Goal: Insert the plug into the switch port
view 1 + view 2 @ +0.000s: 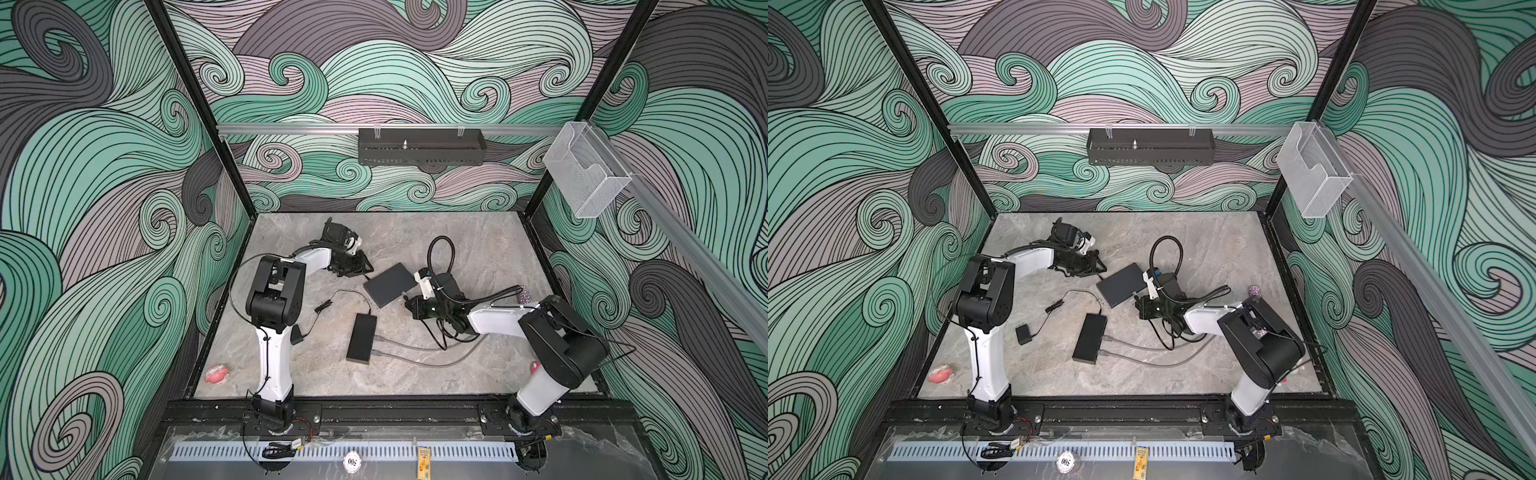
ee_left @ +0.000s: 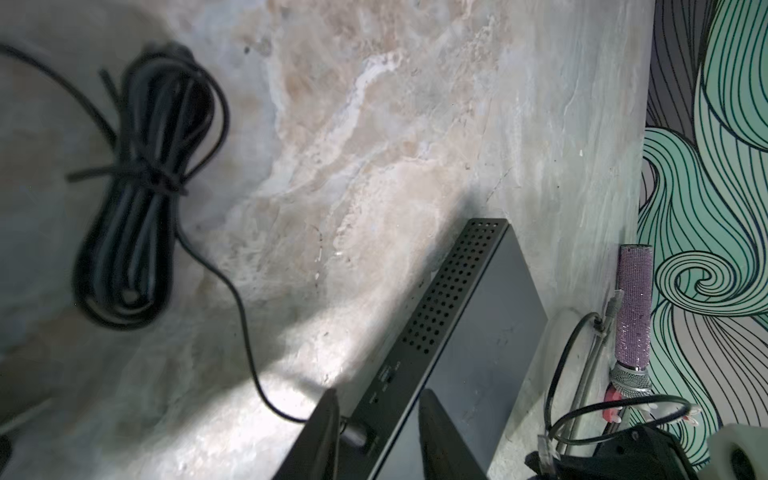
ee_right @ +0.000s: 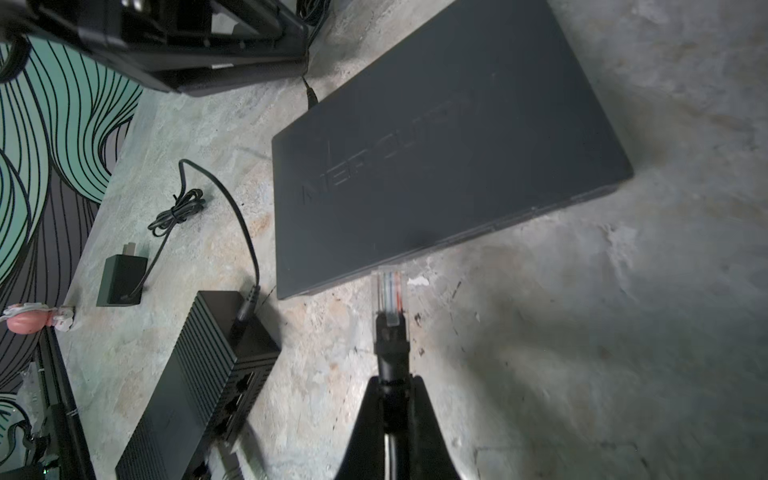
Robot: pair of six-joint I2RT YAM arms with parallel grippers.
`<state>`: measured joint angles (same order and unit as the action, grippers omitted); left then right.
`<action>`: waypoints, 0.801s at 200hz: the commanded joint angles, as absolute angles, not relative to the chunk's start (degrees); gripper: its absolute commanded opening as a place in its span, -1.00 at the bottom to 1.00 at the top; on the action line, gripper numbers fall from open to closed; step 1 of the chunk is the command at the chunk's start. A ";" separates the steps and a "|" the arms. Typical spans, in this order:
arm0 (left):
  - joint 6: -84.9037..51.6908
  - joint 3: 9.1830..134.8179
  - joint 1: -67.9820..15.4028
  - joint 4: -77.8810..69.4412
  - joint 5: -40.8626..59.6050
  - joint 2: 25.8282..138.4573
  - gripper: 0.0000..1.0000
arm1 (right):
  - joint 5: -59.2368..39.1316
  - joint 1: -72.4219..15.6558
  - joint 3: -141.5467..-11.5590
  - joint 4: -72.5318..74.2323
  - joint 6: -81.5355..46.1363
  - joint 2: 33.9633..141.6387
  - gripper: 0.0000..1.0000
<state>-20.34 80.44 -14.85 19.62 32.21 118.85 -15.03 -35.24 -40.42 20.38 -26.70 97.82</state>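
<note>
Right wrist view shows the switch as the flat grey box, with its port in the edge that the plug faces. The narrow black box lies on the table with its long side running from near to far. In both top views that box sits in the middle, and its holes face right, toward the right arm. Two grey cables fill the nearer holes. The plug is not aimed there. The right gripper pinches its black tail, with the jaws closed tight on it. The plug's clear tip sits right at the near edge of the flat grey box and points far and left. So the port lies straight ahead of the plug, not far away. I think the plug must line up and go forward into the flat box's edge. The right arm is the closer one. The left gripper is farther off, with its jaws partly apart around the flat box's far corner. I cannot tell if they press it.
</note>
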 commanded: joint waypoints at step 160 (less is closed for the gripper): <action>-18.55 73.25 -19.17 25.14 28.20 108.47 -0.18 | -15.73 -34.78 -41.90 24.39 -26.60 101.27 -1.00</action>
